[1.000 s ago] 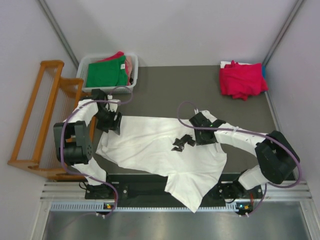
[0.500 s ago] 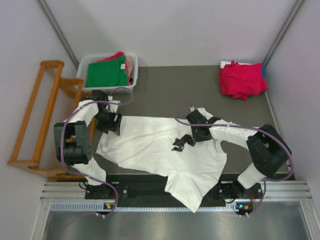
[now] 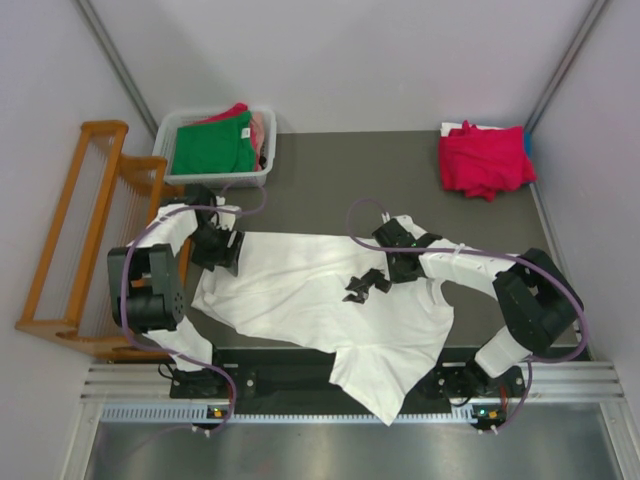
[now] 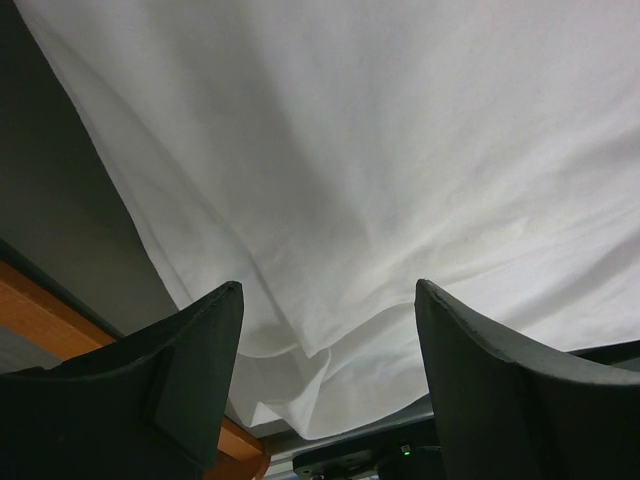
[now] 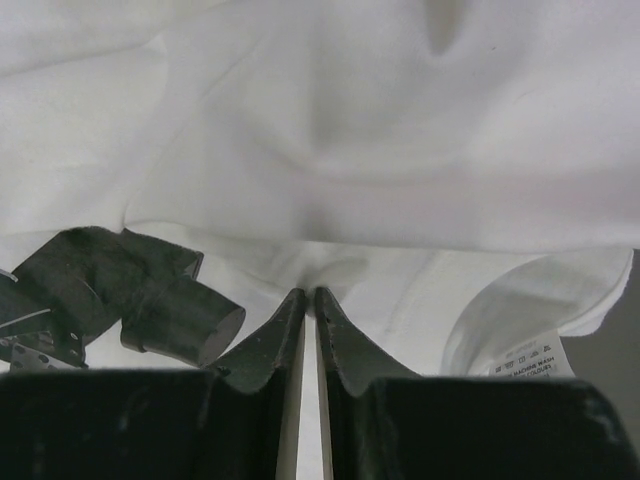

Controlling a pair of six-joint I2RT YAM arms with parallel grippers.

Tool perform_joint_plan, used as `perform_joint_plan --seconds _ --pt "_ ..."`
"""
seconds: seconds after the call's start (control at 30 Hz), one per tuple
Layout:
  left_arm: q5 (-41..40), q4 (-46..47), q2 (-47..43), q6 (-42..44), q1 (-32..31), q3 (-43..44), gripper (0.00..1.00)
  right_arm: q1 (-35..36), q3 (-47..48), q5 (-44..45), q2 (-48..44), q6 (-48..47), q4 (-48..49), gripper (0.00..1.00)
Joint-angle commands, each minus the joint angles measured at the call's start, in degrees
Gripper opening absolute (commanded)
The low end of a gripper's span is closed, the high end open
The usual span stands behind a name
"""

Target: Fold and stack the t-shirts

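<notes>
A white t-shirt (image 3: pixel 300 295) with a black print (image 3: pixel 365 283) lies spread on the dark table, a sleeve hanging over the near edge. My left gripper (image 3: pixel 222 250) is open over the shirt's far left corner; in the left wrist view (image 4: pixel 330 310) its fingers stand wide apart above the white cloth (image 4: pixel 400 150). My right gripper (image 3: pixel 397 272) is beside the print, near the collar. In the right wrist view (image 5: pixel 308 293) it is shut on a pinch of the white cloth (image 5: pixel 350 120), with the collar label (image 5: pixel 527 357) at the right.
A pile of folded red shirts (image 3: pixel 485 158) sits at the table's far right corner. A grey bin (image 3: pixel 165 135) with a green shirt (image 3: pixel 212 148) stands at the far left. A wooden rack (image 3: pixel 85 230) stands left of the table.
My right gripper has shifted slightly left towards the print, still shut on the cloth. My left gripper has barely moved.
</notes>
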Motion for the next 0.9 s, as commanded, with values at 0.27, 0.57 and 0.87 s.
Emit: perform_joint_plan --seconds 0.27,0.57,0.87 --pt "-1.01 1.21 -2.93 0.92 0.06 -0.29 0.74 0.19 -0.69 3.45 -7.78 1.31 -2.97 0.0" --pt "-1.09 0.68 -3.46 1.01 -0.03 0.59 0.74 5.46 -5.17 0.21 -22.64 9.4 -15.21 0.0" --pt "-0.83 -0.11 -3.63 1.18 -0.03 2.09 0.74 11.53 -4.57 -0.85 -23.71 13.71 -23.91 0.0"
